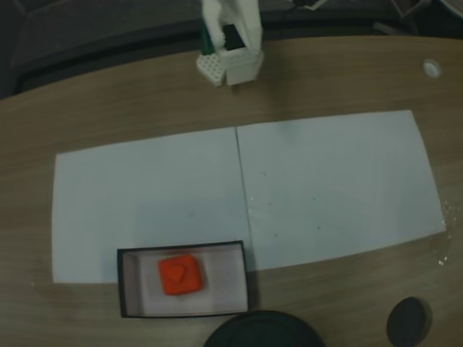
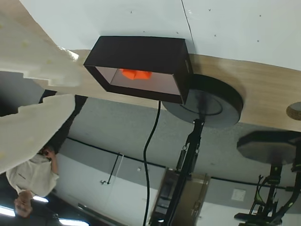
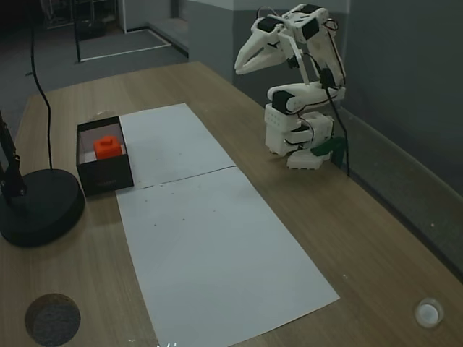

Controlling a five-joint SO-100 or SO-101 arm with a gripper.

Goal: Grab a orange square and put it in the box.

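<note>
Your orange square (image 1: 180, 275) already sits inside the box (image 1: 184, 249), low in the frame and left of centre in a fixed view, resting on the pale floor of the tray with its walls all round it. In the wrist view the same cube (image 2: 135, 74) peeks over the near wall of the box (image 2: 141, 52) in the upper middle of the picture. The box stands at the edge of the two white paper sheets (image 1: 325, 181) on the wooden worktop (image 1: 108, 116), close to the round black stand base (image 3: 36, 210), so it is an easy target within reach.

Your arm (image 3: 300, 108) is folded back over its base at the upper right of the other fixed view, well apart from the box. The pincer (image 3: 242, 66) points out over the worktop and carries nothing; its white fingers (image 2: 33, 61) at the left of the wrist view stand slightly parted, released. I judge the task done, and the arm is parked.
</note>
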